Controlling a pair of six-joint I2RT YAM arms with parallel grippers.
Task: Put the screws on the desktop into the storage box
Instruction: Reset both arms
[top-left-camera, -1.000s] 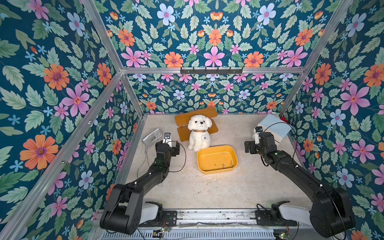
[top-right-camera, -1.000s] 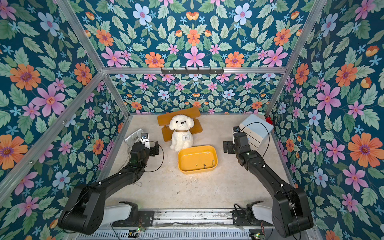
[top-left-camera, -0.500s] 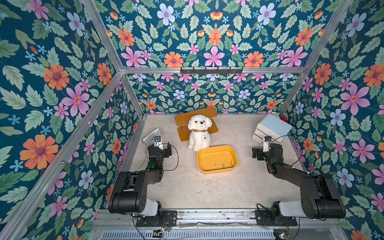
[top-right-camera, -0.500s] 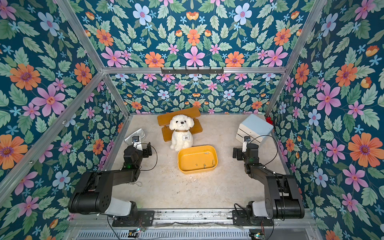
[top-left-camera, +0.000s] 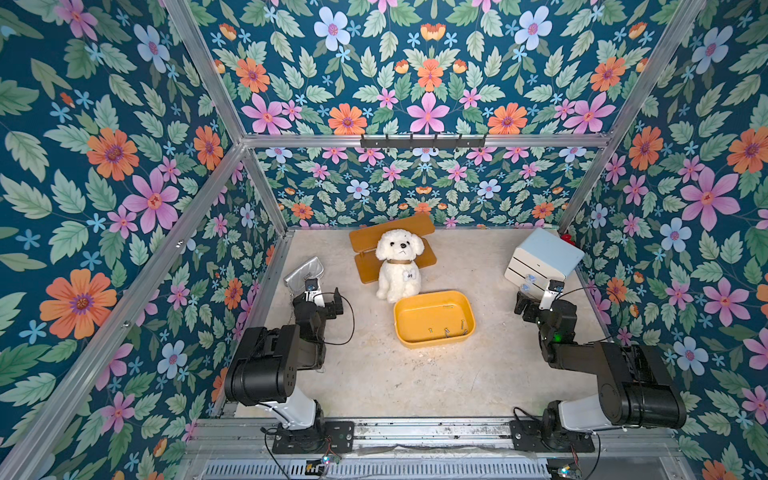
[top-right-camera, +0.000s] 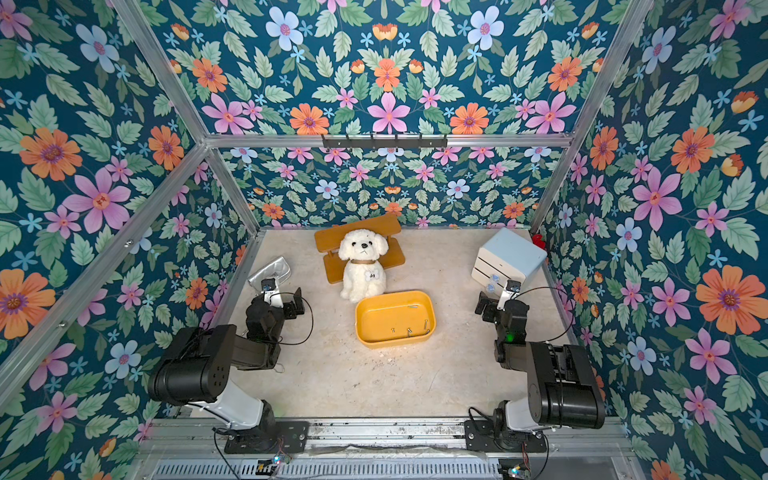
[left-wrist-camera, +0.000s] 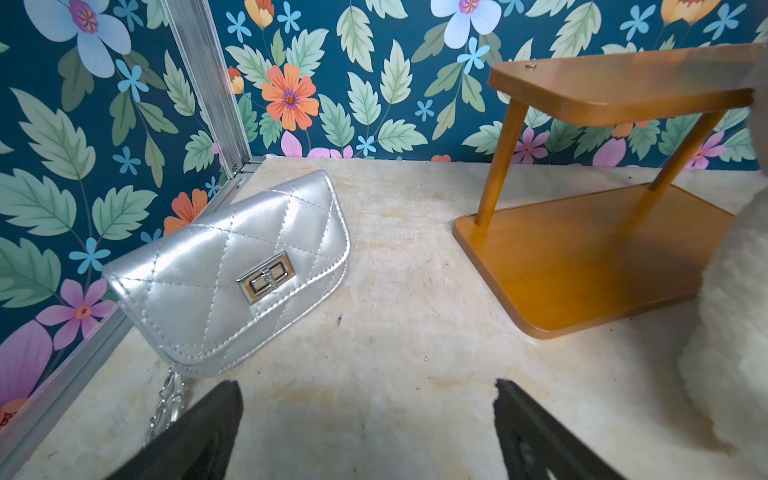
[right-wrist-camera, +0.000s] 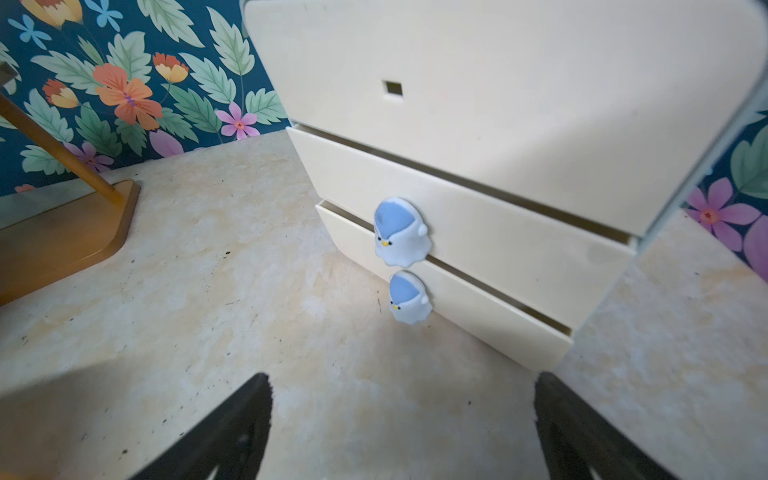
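Observation:
The yellow storage box (top-left-camera: 432, 343) (top-right-camera: 395, 342) sits mid-desktop in front of the plush dog. Three small silver screws (top-left-camera: 446, 331) (top-right-camera: 409, 331) lie on its floor near the front wall. I see no loose screws on the beige desktop (top-left-camera: 415, 382) (top-right-camera: 374, 382). My left gripper (top-left-camera: 318, 298) (top-right-camera: 276, 298) (left-wrist-camera: 365, 386) is open and empty, low at the left side beside the silver purse. My right gripper (top-left-camera: 540, 301) (top-right-camera: 500, 301) (right-wrist-camera: 401, 378) is open and empty, facing the drawer cabinet. Both arms are folded back, well apart from the box.
A white plush dog (top-left-camera: 399, 266) sits against a wooden two-tier shelf (top-left-camera: 392, 232) (left-wrist-camera: 582, 257) at the back. The silver quilted purse (top-left-camera: 303, 270) (left-wrist-camera: 232, 270) lies by the left rail. A white drawer cabinet (top-left-camera: 544, 259) (right-wrist-camera: 478, 166) with a blue top stands back right. Floral walls enclose three sides.
Both arms have drawn back a little and folded up. The left gripper's jaws spread slightly wider. The box and screws have stayed put.

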